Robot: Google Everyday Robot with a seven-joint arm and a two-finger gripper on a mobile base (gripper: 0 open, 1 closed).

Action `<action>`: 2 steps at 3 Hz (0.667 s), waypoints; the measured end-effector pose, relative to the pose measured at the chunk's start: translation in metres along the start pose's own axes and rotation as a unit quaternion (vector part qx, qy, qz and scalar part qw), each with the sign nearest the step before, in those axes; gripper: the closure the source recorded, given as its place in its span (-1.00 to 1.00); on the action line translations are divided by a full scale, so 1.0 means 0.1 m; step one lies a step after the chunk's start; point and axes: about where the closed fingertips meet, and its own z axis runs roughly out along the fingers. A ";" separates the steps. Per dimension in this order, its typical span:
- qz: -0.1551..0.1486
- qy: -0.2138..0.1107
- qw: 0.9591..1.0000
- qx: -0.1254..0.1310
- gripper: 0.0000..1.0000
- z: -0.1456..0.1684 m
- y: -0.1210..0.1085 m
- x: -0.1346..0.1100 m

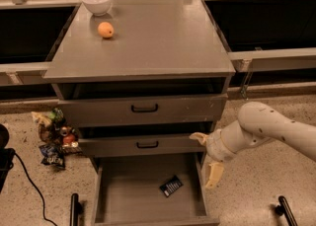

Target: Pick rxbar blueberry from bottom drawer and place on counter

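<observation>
The rxbar blueberry (171,186), a small dark bar with white print, lies flat on the floor of the open bottom drawer (118,198), toward its right side. The counter (148,42) is the grey cabinet top above. My gripper (207,157) hangs at the right edge of the open bottom drawer, just in front of the middle drawer's right end. It is above and to the right of the bar, not touching it. Its two cream fingers (213,174) are spread apart and hold nothing.
An orange (105,29) and a white bowl (97,2) stand at the counter's back left. The two upper drawers (143,108) are slightly ajar. Crumpled snack wrappers (55,136) lie on the floor left of the cabinet. A black cable (27,183) runs at lower left.
</observation>
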 end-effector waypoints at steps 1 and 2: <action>0.021 -0.028 0.999 -0.032 -1.00 0.44 -0.02 0.17; 0.021 -0.028 0.999 -0.032 -1.00 0.44 -0.02 0.17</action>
